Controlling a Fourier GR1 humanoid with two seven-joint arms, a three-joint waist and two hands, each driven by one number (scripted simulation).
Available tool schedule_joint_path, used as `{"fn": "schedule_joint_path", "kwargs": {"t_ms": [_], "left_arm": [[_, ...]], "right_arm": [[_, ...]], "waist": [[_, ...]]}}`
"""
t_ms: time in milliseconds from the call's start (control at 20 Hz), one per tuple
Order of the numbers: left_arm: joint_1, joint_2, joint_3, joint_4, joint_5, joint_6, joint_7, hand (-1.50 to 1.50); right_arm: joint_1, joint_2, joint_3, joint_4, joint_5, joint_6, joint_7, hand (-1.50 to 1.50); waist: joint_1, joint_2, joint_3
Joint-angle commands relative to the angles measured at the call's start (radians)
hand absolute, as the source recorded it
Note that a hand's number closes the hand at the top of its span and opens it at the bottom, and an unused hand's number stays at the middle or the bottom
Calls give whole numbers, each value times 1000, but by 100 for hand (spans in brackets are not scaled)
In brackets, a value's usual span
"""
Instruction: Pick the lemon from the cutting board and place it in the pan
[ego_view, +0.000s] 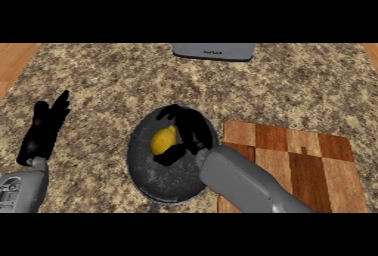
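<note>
The right hand (190, 131) curls round the lemon (162, 140), left of its palm, over the pan (166, 181) at frame centre. Release likely follows.

Counter (295, 90) recorded as speckled matt stone; cutting board (310, 160), smooth striped wood; pan (159, 181), dark flecked matt; lemon (162, 140), smooth-skinned.

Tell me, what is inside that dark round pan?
A yellow lemon is inside the pan, with the right hand curled round it. The hand and forearm cover the pan's right part and some lemon, so whether it rests on the bottom is hidden.
</note>
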Motion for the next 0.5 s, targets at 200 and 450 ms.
{"fn": "schedule_joint_path", "kwargs": {"t_ms": [200,450], "left_arm": [[-26,14,11,40,-3,-8,-27,0],[8,4,7,76,0,-21,-87,0]], "right_arm": [[1,0,84,49,-216,-120,-165,-150],[-32,0,54,17,-328,-221,-246,-150]], "waist": [[17,6,0],[21,6,0]]}}
